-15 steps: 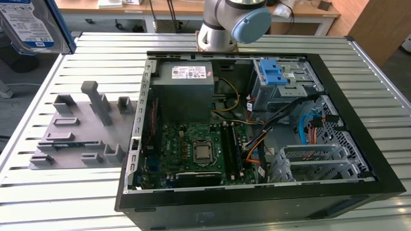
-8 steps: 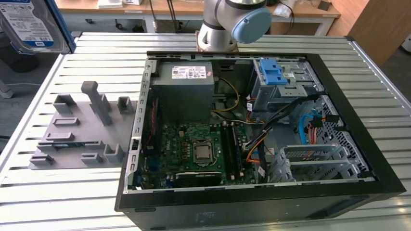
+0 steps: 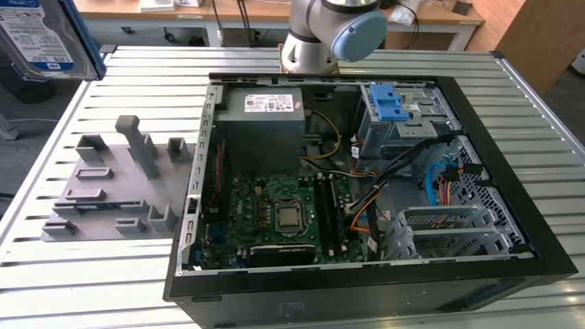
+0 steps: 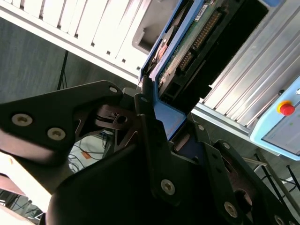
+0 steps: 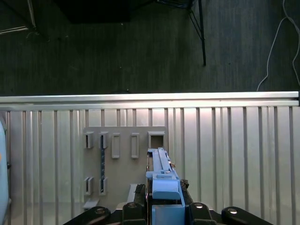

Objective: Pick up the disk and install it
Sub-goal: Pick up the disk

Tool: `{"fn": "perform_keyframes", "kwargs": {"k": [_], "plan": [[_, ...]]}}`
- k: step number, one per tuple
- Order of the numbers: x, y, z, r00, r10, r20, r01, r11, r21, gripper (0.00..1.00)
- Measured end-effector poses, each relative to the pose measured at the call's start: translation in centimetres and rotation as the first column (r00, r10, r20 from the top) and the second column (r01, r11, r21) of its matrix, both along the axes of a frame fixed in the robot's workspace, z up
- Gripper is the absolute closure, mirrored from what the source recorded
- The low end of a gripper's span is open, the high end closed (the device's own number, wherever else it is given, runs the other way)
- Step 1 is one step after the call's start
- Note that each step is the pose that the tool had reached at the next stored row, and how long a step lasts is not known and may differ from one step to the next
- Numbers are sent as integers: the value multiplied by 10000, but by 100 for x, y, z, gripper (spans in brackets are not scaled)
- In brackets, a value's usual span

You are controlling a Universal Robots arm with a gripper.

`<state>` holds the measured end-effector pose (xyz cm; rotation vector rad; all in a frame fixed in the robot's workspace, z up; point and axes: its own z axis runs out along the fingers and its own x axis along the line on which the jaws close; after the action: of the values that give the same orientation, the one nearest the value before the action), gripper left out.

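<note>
The disk [image 3: 38, 40] hangs high over the table's far corner at the exterior view's left, its white-and-blue label facing the camera and a blue bracket along its edge. In both wrist views my gripper [image 5: 164, 208] is shut on the disk [image 5: 161, 176], with the black fingers [image 4: 146, 117] clamping the blue bracket [image 4: 165, 115]. The disk's green circuit board [image 4: 187, 54] shows in the second wrist view. The disk is well above the grey fixture plate [image 5: 124, 161] and clear of it.
An open computer case [image 3: 539, 240] lies on the slatted metal table [image 3: 128, 288]. Inside it are a grey cage with blue latches [image 3: 398, 110], a grey power supply [image 3: 265, 130] and the motherboard [image 3: 283, 212]. The grey fixture [image 3: 114, 188] stands beside the case. The arm's base [image 3: 325, 31] is at the back.
</note>
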<state>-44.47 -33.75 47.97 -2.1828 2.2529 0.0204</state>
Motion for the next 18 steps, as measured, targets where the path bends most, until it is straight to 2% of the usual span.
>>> {"fn": "perform_keyframes", "kwargs": {"k": [9, 18], "plan": [[59, -113, 0, 10000, 1, 1, -1, 10000, 1, 64], [209, -177, 0, 10000, 1, 0, -1, 10000, 2, 64]]}}
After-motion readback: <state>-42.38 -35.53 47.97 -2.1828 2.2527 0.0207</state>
